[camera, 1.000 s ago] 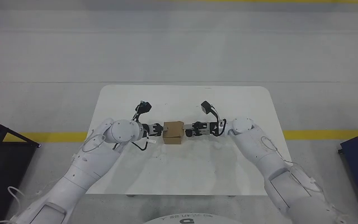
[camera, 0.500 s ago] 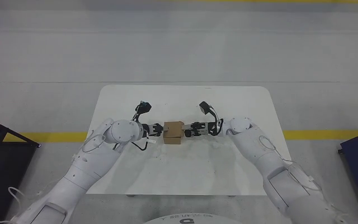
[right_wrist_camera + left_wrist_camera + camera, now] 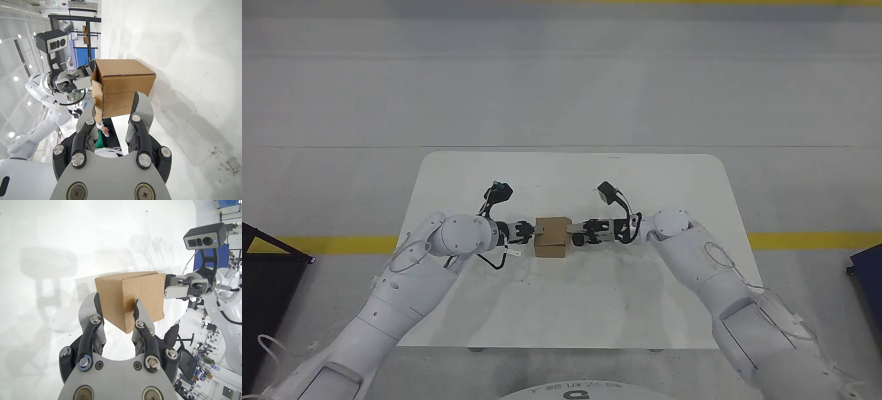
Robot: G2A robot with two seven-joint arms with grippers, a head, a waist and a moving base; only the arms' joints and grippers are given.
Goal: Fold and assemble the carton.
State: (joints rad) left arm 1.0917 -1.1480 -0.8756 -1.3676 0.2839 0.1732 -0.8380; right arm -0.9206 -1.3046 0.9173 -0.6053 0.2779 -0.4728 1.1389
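A small brown carton (image 3: 552,237) sits folded into a box shape at the middle of the white table (image 3: 642,290), between my two grippers. My left gripper (image 3: 528,232) is at its left end. In the left wrist view that gripper (image 3: 117,300) is shut on the carton (image 3: 140,298) across a vertical edge, with one fingertip (image 3: 136,306) pressing a dent into the cardboard. My right gripper (image 3: 576,235) meets the opposite end. In the right wrist view it (image 3: 113,103) is shut on the carton (image 3: 122,89) at a creased, loose end flap.
Bare table surface lies on all sides of the carton, with scuff marks (image 3: 225,161) near the right arm. The table edges are far from both grippers. A yellow floor line (image 3: 812,241) runs past the table on either side.
My right gripper has edged slightly left, closer onto the carton's end. The carton and my left arm have stayed in place.
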